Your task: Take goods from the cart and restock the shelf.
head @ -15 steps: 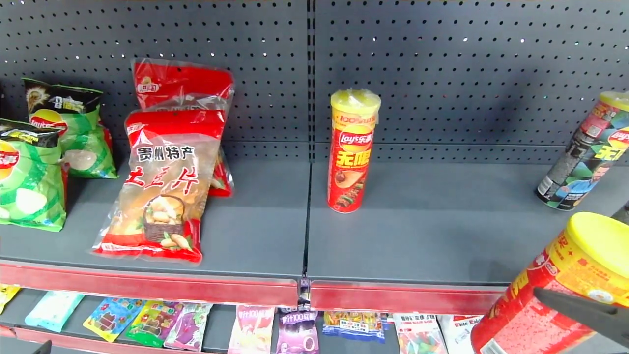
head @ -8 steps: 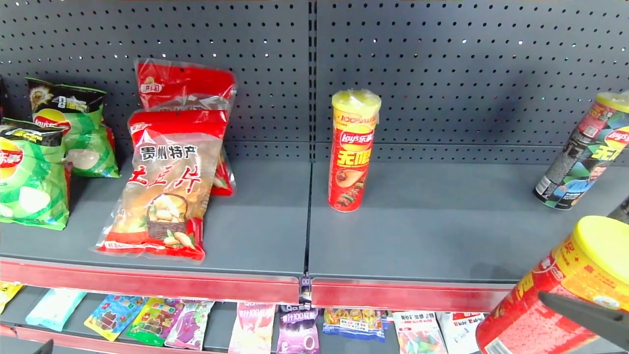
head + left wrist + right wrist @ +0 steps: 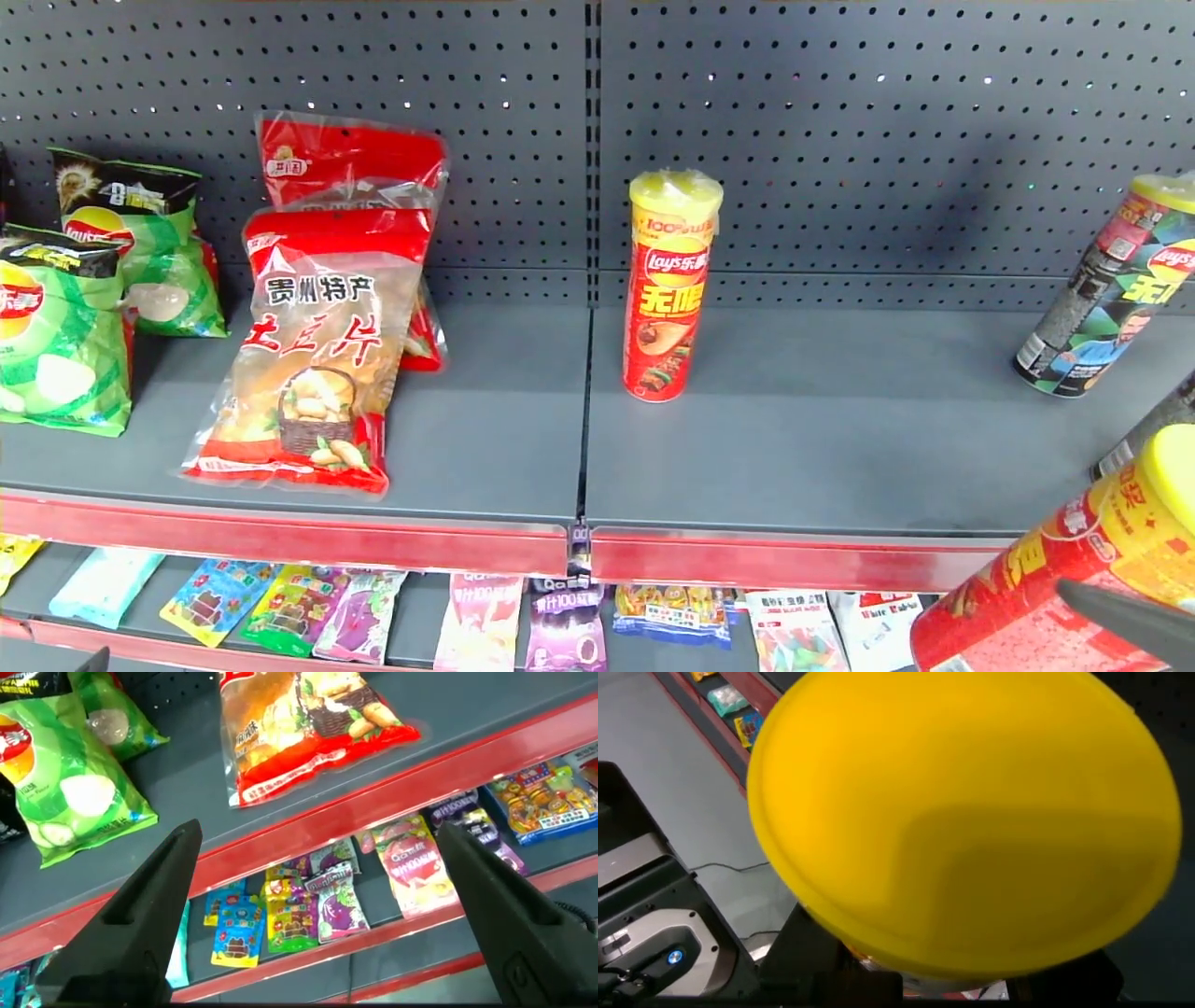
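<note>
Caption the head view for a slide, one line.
Right gripper holds a tilted red chip can before the grey shelf, where a matching can stands upright.

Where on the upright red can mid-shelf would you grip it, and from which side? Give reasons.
Probably best to grip the red can around its mid-body, coming from the front and closing on its two sides. It stands upright, a slim round tube, nothing touches its sides, and the pegboard closes off the back.

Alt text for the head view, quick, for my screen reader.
The right gripper holds a tilted red can, yellow-lidded, at lower right before the grey shelf. On it: an upright can at centre, snack bags left, a dark can far right.
</note>
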Robot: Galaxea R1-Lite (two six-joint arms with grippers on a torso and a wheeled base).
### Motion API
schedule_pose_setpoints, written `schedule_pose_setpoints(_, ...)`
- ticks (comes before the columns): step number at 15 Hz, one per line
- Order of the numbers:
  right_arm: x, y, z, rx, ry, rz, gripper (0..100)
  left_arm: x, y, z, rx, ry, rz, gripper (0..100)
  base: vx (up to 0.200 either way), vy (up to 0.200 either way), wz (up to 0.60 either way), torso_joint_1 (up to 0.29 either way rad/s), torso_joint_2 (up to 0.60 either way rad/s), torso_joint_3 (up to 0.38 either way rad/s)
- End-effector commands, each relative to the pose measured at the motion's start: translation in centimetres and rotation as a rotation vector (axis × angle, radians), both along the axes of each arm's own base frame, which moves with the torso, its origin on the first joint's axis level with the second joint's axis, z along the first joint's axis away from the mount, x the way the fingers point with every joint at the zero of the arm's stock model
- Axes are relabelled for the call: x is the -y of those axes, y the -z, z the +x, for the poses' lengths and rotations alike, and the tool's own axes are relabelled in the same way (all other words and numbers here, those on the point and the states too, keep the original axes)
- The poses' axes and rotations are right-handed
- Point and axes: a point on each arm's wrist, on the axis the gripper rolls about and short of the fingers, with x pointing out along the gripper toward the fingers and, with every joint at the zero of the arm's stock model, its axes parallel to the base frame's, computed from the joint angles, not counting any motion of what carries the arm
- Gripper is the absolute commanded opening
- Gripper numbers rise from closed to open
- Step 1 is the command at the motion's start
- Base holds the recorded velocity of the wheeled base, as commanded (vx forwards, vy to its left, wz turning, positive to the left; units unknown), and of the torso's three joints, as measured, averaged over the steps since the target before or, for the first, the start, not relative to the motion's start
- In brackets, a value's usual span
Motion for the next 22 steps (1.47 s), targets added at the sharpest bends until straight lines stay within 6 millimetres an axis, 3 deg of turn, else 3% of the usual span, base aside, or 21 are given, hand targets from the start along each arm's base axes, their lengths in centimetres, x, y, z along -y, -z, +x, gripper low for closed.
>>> schedule_pose_setpoints(1,0.1,-0.9,-0.6,0.056,-0.021,0.015,0,0.0,0.0,-0.1,0.008,0.000,-0.001,100,0.000,0.000,0.00,0.000,0.00,0.000)
schedule_pose_setpoints(3,0.4,-1.2,-1.3,0.086,-0.028,0.029,0,0.0,-0.1,-0.1,0.009,-0.001,-0.001,100,0.000,0.000,0.00,0.000,0.00,0.000)
schedule_pose_setpoints(7,1.1,0.3,-2.7,0.096,-0.025,0.033,0,0.0,0.0,0.0,0.004,0.004,0.020,100,0.000,0.000,-0.15,-0.002,0.00,0.001)
schedule_pose_setpoints(16,1.4,0.7,-3.4,0.082,-0.018,0.075,0,0.1,-0.3,0.4,-0.004,0.013,0.068,100,0.000,0.000,0.00,0.000,0.00,0.000)
schedule_pose_setpoints(20,1.3,1.0,-3.3,0.022,-0.019,0.119,0,1.0,-1.3,2.8,-0.091,0.034,0.097,100,0.000,0.000,0.00,0.000,0.00,0.000)
schedule_pose_setpoints(22,1.2,1.5,-3.4,-0.001,-0.082,0.118,0,2.1,-2.6,4.7,-0.156,0.158,-0.063,100,0.000,0.000,0.00,0.000,0.00,0.000)
